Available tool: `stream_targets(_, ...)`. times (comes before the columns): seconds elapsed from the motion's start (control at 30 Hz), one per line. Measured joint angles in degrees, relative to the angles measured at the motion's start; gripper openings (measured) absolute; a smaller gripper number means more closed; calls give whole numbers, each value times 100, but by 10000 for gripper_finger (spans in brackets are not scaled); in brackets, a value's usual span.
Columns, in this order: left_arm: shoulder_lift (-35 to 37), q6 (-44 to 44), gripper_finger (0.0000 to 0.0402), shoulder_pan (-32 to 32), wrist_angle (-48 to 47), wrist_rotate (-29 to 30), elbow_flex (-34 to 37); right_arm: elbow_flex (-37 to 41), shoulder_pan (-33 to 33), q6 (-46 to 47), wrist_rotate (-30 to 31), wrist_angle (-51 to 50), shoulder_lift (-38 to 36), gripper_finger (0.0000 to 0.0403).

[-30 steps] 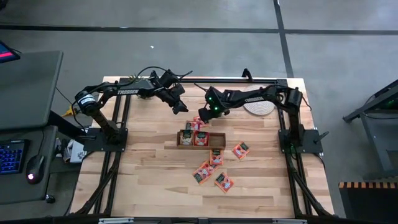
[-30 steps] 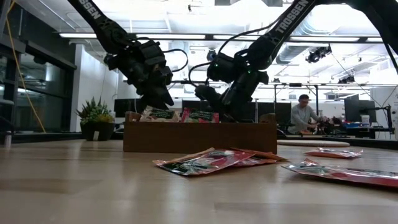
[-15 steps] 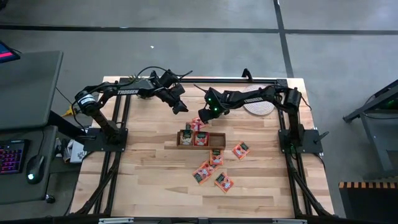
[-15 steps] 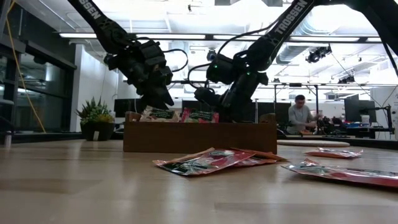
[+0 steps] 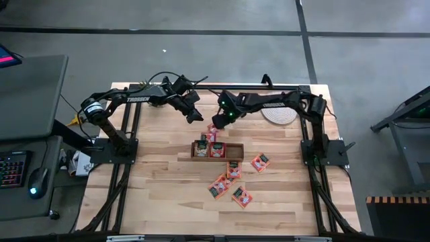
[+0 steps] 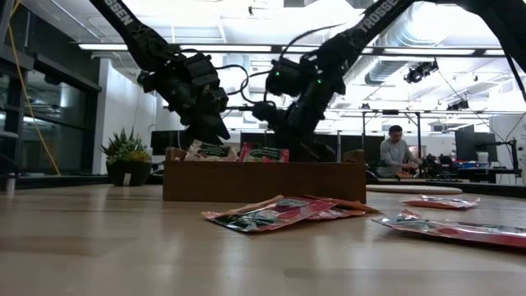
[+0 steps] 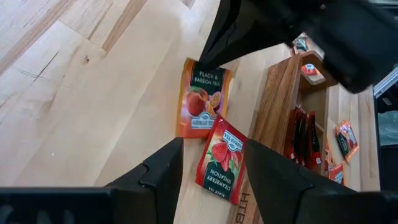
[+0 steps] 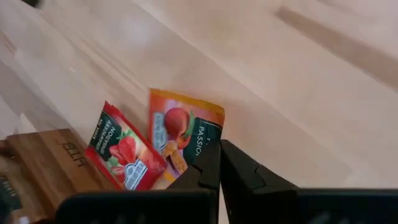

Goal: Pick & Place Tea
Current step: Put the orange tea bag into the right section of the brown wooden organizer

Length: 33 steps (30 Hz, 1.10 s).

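Left gripper point(image 5: 195, 115) hovers at 11 o'clock of the wooden box point(image 5: 217, 150), jaws part open, empty. Two tea sachets point(image 7: 201, 98) lie on the bench point(image 5: 161, 181) just behind the box. Right gripper point(image 8: 217, 167), at 12 o'clock of the box, jaws pinched narrow at the orange sachet's edge. More sachets point(image 5: 228, 181) lie at 6 o'clock.

Even, diffuse overhead light in the high view; the pale wooden plank table point(image 5: 161, 188) is bright, shadows under the arms short and soft. Low view strongly backlit: white ceiling light strips point(image 6: 246, 51) blown out, both dark arms near-silhouettes, near tabletop blurred with a dull sheen, flat red sachets point(image 6: 275, 212) in front soft. Left wrist view sharp on the orange peach-print sachet point(image 7: 200, 98), own dark fingers point(image 7: 158, 177) blurred. Right wrist view soft overall, table washed pale.
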State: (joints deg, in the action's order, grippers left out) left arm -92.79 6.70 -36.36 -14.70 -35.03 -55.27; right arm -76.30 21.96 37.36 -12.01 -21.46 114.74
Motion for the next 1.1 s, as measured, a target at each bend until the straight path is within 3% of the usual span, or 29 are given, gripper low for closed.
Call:
stream_targets(0.53, 0, 13, 169, 0, 7, 2, 0, -1930, 0, -1420, 854, -2521, -8, 0)
stream_targets(1.1, 0, 13, 169, 0, 3, -3, 0, -3242, -221, -2373, 1060, -4209, -11, 0)
